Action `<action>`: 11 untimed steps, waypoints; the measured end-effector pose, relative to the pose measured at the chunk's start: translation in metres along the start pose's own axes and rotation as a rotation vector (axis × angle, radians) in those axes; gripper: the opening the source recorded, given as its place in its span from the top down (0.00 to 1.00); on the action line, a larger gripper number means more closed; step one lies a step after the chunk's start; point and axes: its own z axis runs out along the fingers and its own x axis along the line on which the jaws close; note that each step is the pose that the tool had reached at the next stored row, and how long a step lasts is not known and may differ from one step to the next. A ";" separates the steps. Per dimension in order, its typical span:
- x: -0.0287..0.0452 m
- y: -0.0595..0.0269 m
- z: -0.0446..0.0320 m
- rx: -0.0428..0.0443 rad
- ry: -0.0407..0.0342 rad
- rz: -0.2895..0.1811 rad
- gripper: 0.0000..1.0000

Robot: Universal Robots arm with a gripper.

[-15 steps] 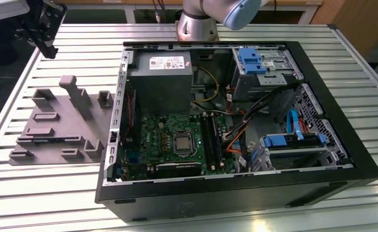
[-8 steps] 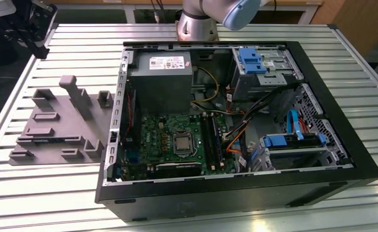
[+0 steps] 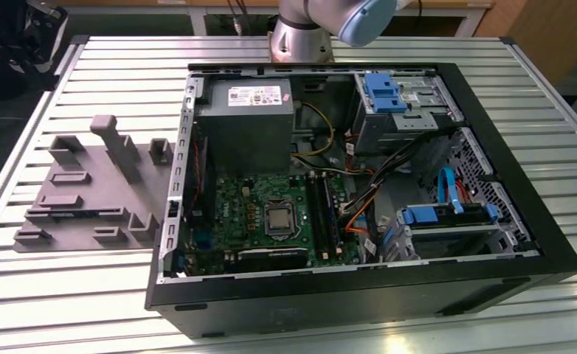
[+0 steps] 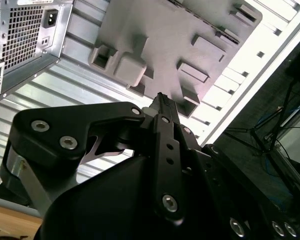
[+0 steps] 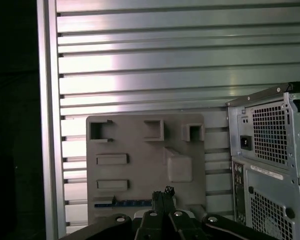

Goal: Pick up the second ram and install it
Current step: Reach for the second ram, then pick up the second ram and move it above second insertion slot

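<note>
The second ram (image 3: 78, 212) is a thin dark stick with bluish labels. It stands on its long edge in a slot of the grey fixture (image 3: 99, 171) on the exterior view's left. In the first wrist view the ram (image 5: 124, 204) sits along the fixture's (image 5: 140, 150) edge nearest the gripper (image 5: 163, 194). The gripper hangs well above the fixture with its thin black fingers (image 5: 157, 196) pressed together and nothing between them. In the second wrist view the gripper (image 4: 161, 99) points down at the fixture (image 4: 155, 30). The green motherboard (image 3: 268, 214) with its long black slots (image 3: 324, 214) lies inside the open case.
The open black computer case (image 3: 539, 254) takes up the middle and right of the slatted metal table (image 3: 121, 55); its rear panel (image 5: 270, 150) stands beside the fixture. The arm's base (image 3: 303, 33) is behind the case. Blue drive brackets (image 3: 382, 92) and cables sit inside.
</note>
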 end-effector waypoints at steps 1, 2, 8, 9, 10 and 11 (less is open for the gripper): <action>0.0028 -0.0002 0.0000 0.0000 0.0000 0.000 0.89; 0.0052 -0.0004 -0.0001 0.0000 0.0000 0.000 0.89; 0.0105 -0.0008 -0.0001 0.0000 0.0000 0.000 0.89; 0.0112 -0.0008 -0.0001 0.0000 0.0000 0.000 0.89; 0.0118 -0.0009 -0.0002 0.0000 0.0000 0.000 0.89; 0.0119 -0.0009 -0.0002 0.0000 0.0000 0.000 0.89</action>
